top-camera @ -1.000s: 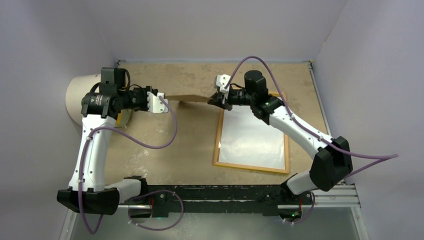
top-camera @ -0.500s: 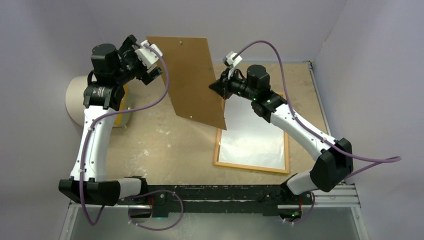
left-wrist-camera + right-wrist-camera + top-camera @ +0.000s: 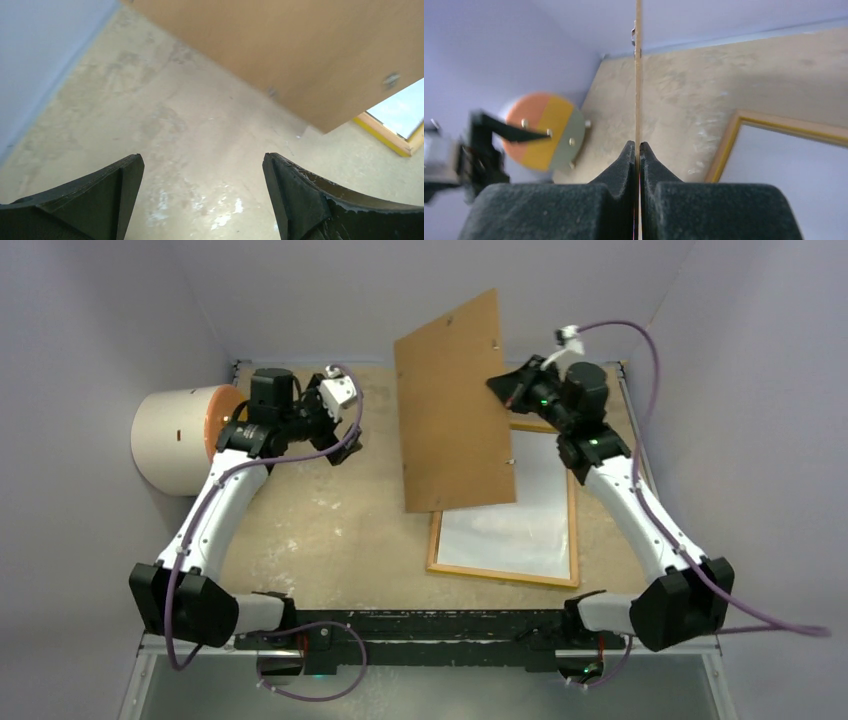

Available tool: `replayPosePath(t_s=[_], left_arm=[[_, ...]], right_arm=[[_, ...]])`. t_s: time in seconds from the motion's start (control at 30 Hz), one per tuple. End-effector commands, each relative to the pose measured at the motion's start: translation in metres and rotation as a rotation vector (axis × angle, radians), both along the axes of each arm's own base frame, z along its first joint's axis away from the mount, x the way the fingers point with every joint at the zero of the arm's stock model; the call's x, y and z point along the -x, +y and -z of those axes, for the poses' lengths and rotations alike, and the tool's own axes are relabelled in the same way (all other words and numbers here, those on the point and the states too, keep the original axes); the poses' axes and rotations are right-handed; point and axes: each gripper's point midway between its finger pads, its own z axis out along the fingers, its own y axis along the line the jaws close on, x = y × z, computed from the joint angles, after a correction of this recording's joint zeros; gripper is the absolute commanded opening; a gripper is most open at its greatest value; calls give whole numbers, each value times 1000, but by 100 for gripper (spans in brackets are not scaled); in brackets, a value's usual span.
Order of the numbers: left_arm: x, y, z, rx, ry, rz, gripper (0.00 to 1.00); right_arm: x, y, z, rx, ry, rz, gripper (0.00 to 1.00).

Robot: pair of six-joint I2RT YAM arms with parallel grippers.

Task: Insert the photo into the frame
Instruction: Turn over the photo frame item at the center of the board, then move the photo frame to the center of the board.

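Observation:
The frame (image 3: pixel 503 574) lies flat on the table at right, its yellow-wood rim around a pale pane; a corner shows in the left wrist view (image 3: pixel 382 135) and an edge in the right wrist view (image 3: pixel 724 145). My right gripper (image 3: pixel 503 387) is shut on the right edge of the brown backing board (image 3: pixel 455 405), which hangs tilted above the frame's far left part. Edge-on, the board (image 3: pixel 638 75) runs between the closed pads of the right gripper (image 3: pixel 639 147). My left gripper (image 3: pixel 345 440) stands open and empty left of the board (image 3: pixel 300 50), over bare table (image 3: pixel 202 165). The photo is hidden.
A large beige drum (image 3: pixel 180 435) with an orange, yellow and grey end face (image 3: pixel 546 132) lies on its side at the table's far left. Lilac walls close in the back and both sides. The black arm rail (image 3: pixel 430 625) runs along the near edge.
The left gripper opened, let go of the board and dropped back toward the table. The right gripper closed on the board and swung it up and to the right, over the frame.

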Motion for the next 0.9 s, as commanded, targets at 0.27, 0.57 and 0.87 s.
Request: replayPosePath(t_s=[0.27, 0.57, 0.87], left_arm=[[-24, -81, 82, 130, 182, 73, 97], [-59, -164, 132, 222, 282, 32, 92], [-78, -198, 175, 183, 320, 42, 88]], right_arm=[[12, -149, -35, -456, 178, 256, 0], [38, -211, -43, -356, 122, 490, 0], [46, -216, -32, -307, 134, 519, 0]])
